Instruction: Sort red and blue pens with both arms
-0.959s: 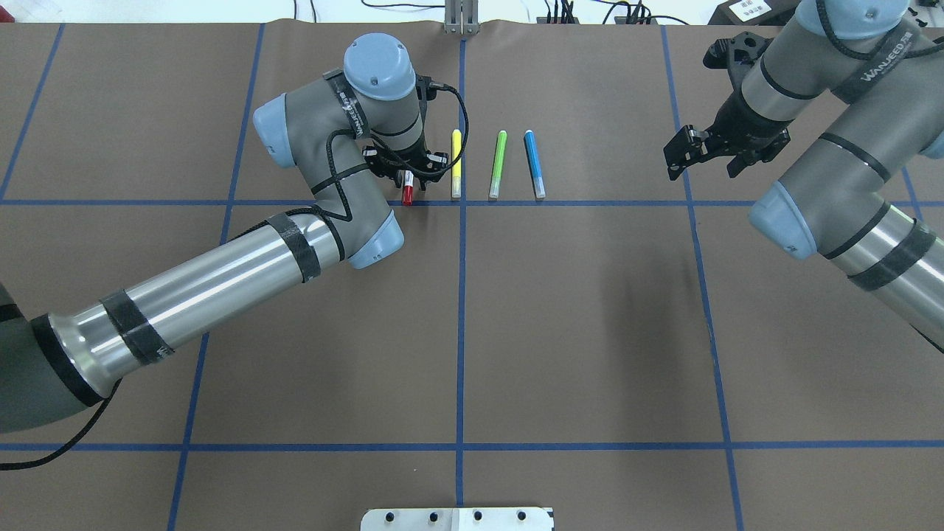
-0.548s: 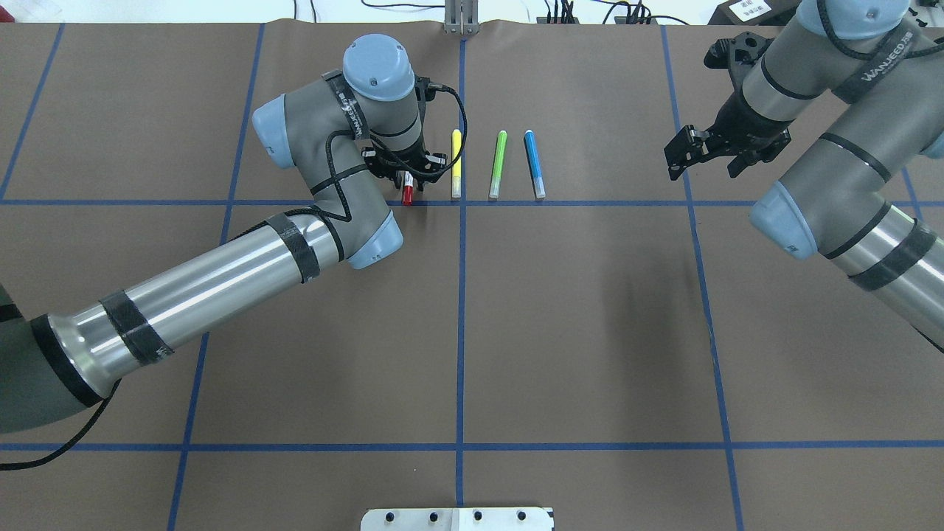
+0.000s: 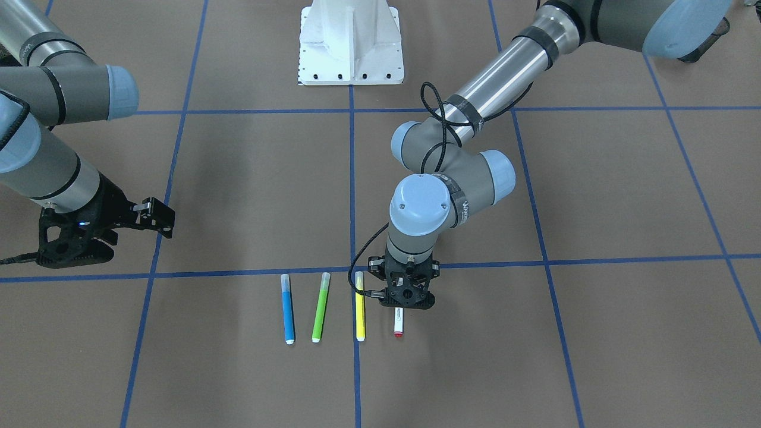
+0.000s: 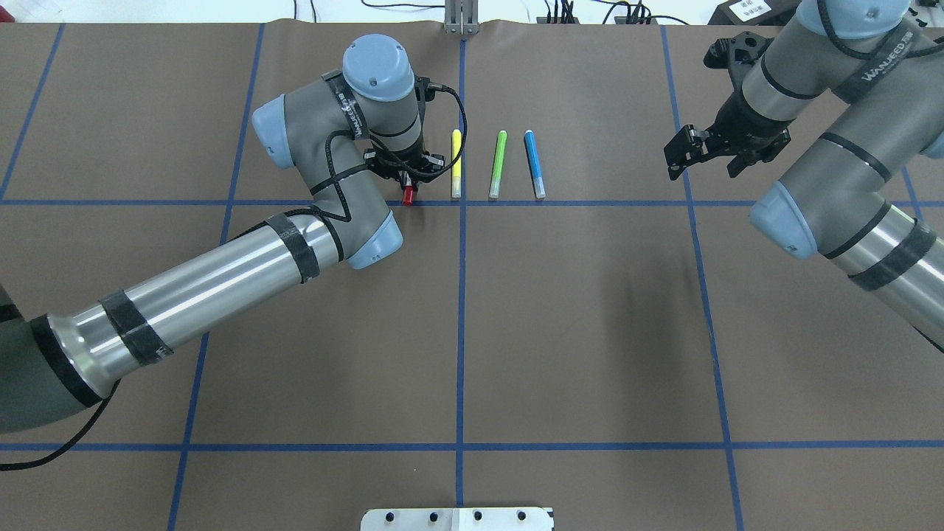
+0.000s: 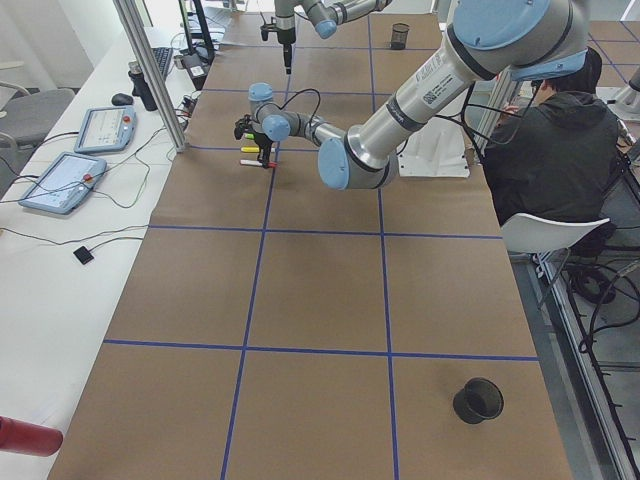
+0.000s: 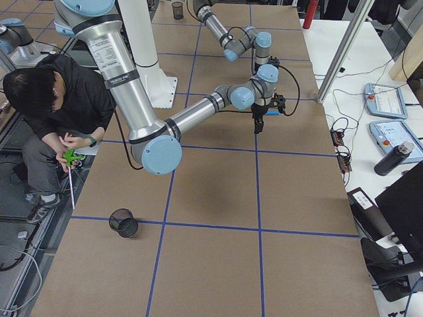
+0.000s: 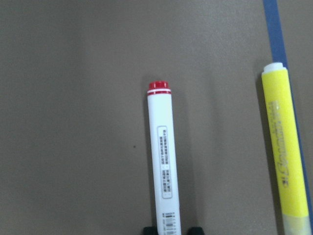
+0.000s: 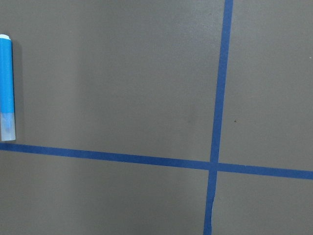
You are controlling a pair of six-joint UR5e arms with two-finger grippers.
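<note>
Brown paper table [image 4: 590,332], gridded with blue tape: left-arm grasp of the red pen in hand, blue pen untouched.

Four markers lay parallel and evenly spaced just beyond a tape line, which I judged left finger room between them. My black two-finger left gripper [image 4: 409,178] stood upright over the white-barrelled red pen [image 7: 162,161] at the row's left end. Its fingertips [image 7: 149,229] sat either side of the barrel, slightly parted and apparently not clamped. That pen lay flat, just beside the yellow marker [image 7: 286,147]; it bore a printed label, a barcode and a ringed red end. The blue-barrelled pen [image 4: 535,164], with translucent cap and white end, lay at the row's right end, past the green marker [image 4: 498,164]. My black right gripper [image 4: 704,166] hung well apart from it, jaws wide and empty, posted there, I judged, to take the blue.
</note>
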